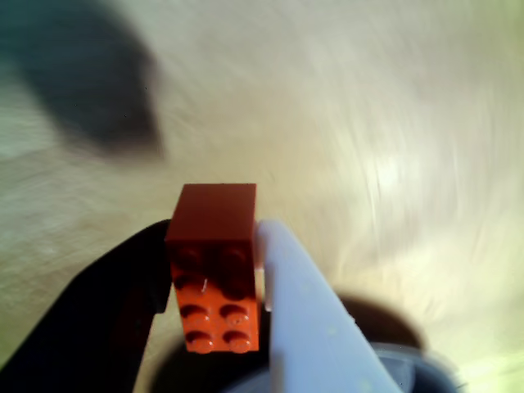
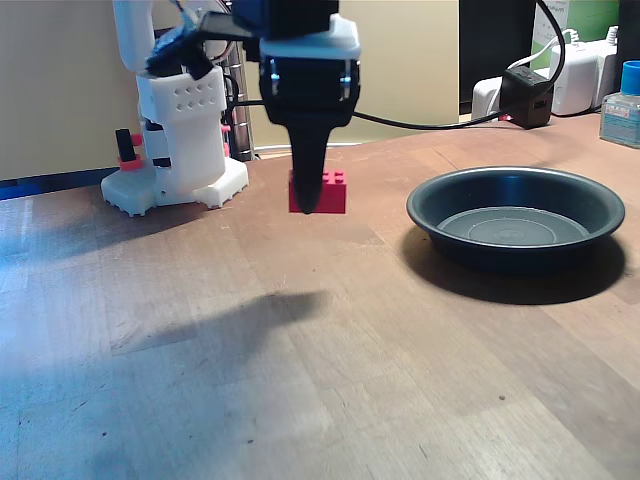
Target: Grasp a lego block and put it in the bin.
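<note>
We are noting the worktop (image 2: 300,380) lying well below the claw (image 2: 309,200). The bin (image 2: 515,215) is sitting off to its right in the fixed view, awaiting delivery. The claw is clamping the lego block (image 1: 214,266) between its fingers, lifted clear for carrying.

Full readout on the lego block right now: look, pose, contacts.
The lego block is a small bright red plastic brick with round studs in two rows, eight showing in the wrist view. The gripper is shut on it, one black and one white jaw pressing opposite long sides. In the fixed view the block hangs clear of the wooden table, roughly level, left of the dark grey bin and apart from it.
</note>
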